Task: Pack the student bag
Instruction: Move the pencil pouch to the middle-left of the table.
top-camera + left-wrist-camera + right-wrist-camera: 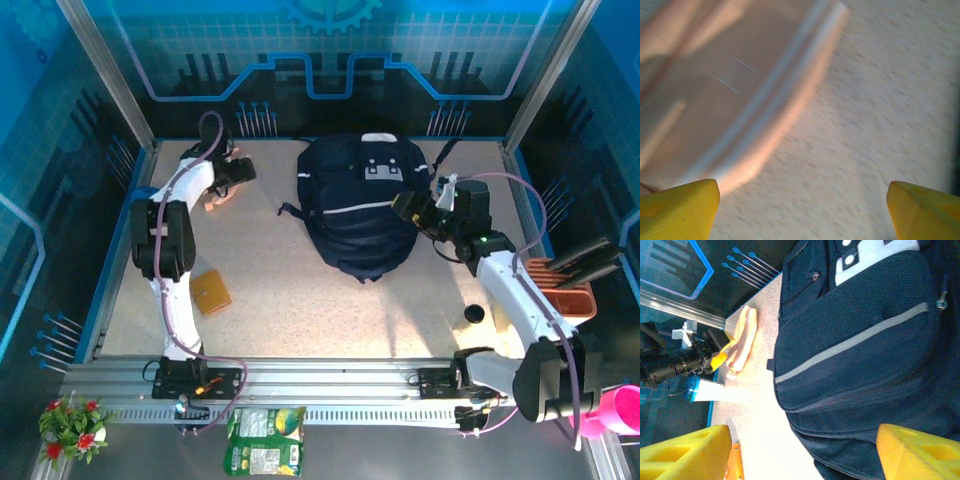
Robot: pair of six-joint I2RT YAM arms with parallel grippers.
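A dark navy student bag (362, 205) lies flat at the far centre of the speckled table (330, 320), its white patch toward the back wall and a thin pale stripe across its front. The left arm rises from its base at the near left edge, folds sharply at the elbow and reaches into the far-left corner, where the left gripper (228, 182) hangs low over a pink pouch (213, 202) well apart from the bag. In the left wrist view its yellow fingers (680, 207) stand wide apart with nothing between them, the pouch's edge just beyond one tip. The right arm stretches from the near right edge up the right side, its wrist turned inward so that the right gripper (412, 208) sits just beside the bag's right flank, jaws spread wide and empty. A small brown wallet (211, 291) lies near the left arm.
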